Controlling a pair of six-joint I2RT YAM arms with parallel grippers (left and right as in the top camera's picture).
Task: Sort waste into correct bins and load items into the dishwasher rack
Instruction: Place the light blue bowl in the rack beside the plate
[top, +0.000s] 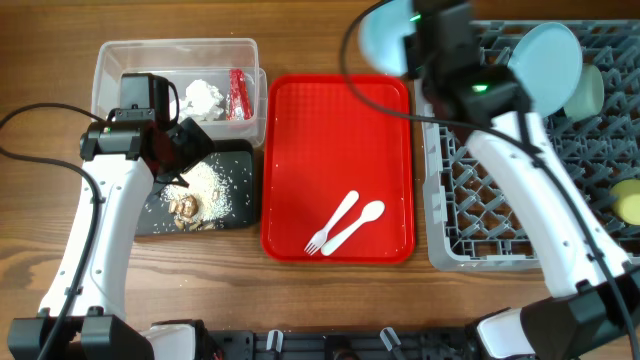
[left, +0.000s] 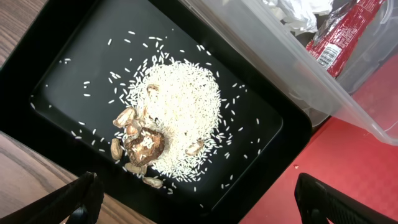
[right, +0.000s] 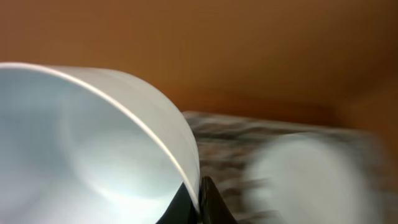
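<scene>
With the left end effector (top: 172, 150) spread open and empty above the black tray (top: 243, 152) of rice, the right end effector (top: 415, 45), clenched on the pale blue bowl (top: 385, 38) beside the dishwasher rack (top: 450, 200)'s far-left corner, should probably lower it tilted between free pegs, clear of the standing plate (top: 545, 55).

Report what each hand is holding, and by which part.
The right hand holds a pale blue bowl, pinched at its rim. The left hand is open above the black tray and holds nothing.
</scene>
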